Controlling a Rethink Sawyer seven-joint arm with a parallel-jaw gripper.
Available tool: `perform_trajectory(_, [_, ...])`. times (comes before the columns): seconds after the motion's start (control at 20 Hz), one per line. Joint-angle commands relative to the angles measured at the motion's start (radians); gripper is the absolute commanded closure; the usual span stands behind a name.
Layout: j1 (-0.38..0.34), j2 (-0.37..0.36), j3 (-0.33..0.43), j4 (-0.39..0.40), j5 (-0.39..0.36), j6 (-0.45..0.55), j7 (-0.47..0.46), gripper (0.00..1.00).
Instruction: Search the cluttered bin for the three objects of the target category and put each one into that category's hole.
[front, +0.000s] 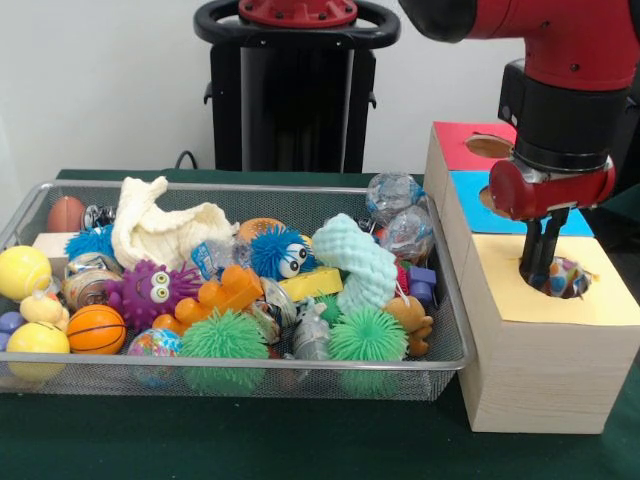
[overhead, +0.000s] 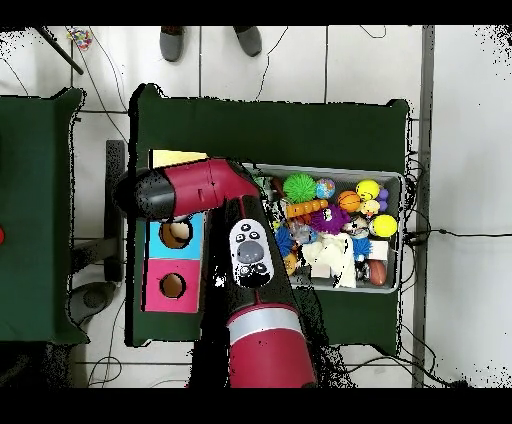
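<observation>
One speckled ball (front: 566, 277) sits in the yellow hole (front: 557, 283) of the wooden box (front: 540, 370), pinched between the closed claw (front: 541, 272) fingers, lowered there so it drops inside. Remaining targets presumably lie in the wire bin (front: 250, 366).

Even, bright indoor light — soft shadows under the wire bin (front: 240, 375) on the green bench (front: 200, 440); mild glare on clear wrapped balls (front: 395, 195); front view slightly soft.
</observation>
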Motion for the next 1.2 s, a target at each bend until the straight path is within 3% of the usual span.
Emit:
perform_trajectory(0.05, [-0.028, -0.02, 0.075, 0.064, -0.035, 0.183, -0.106, 1.0])
perform_trajectory(0.2, [-0.03, -0.018, 0.086, 0.014, -0.028, 0.233, -0.121, 1.0])
perform_trajectory(0.5, [-0.051, -0.051, 0.104, 0.01, -0.024, 0.265, -0.15, 1.0])
perform_trajectory(0.65, [-0.051, -0.017, 0.122, -0.049, -0.032, 0.288, -0.161, 1.0])
perform_trajectory(0.9, [-0.062, -0.019, 0.155, -0.092, -0.027, 0.324, -0.175, 1.0])
perform_trajectory(1.2, [-0.083, 0.013, 0.195, -0.205, -0.033, 0.438, -0.226, 1.0])
